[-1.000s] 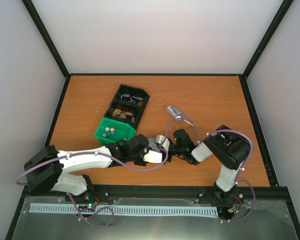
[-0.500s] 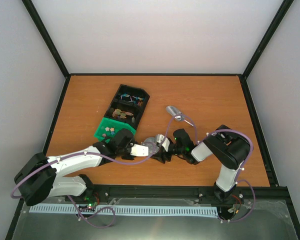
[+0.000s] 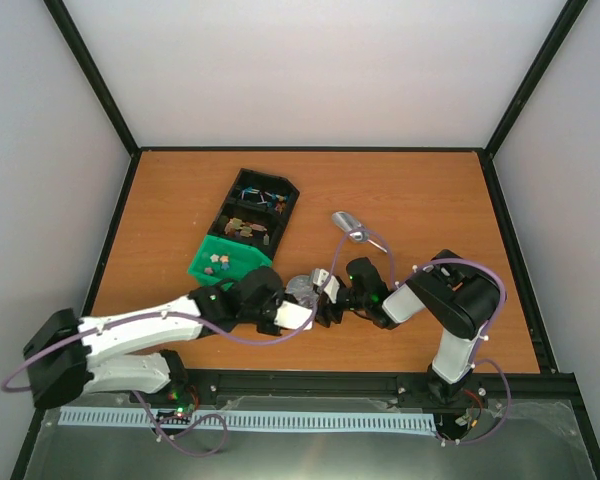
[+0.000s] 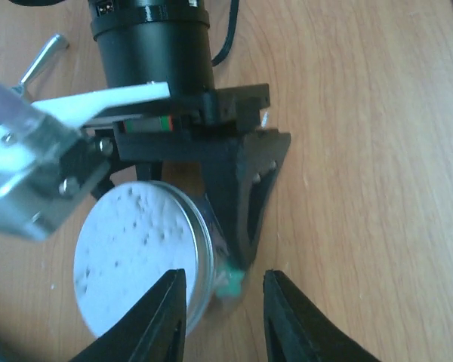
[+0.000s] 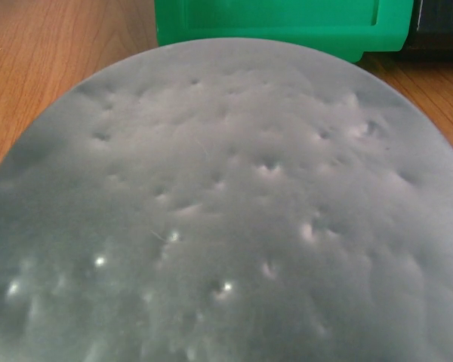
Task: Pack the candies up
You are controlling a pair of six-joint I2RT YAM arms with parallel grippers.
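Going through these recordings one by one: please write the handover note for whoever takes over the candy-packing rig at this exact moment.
Left tool: open, nothing clearly held, poised at the edge of the round silver metal tin. A small green bit at its tips is too blurred to identify.
Right tool: shut on that tin, close to the green plastic tray.
Things: tiny mixed-colour star-shaped candies lie in the green tray. The tin's dimpled top faces up, so its contents cannot be seen.
Done: tin gripped.
Left: probably getting the tray's candies into the tin.
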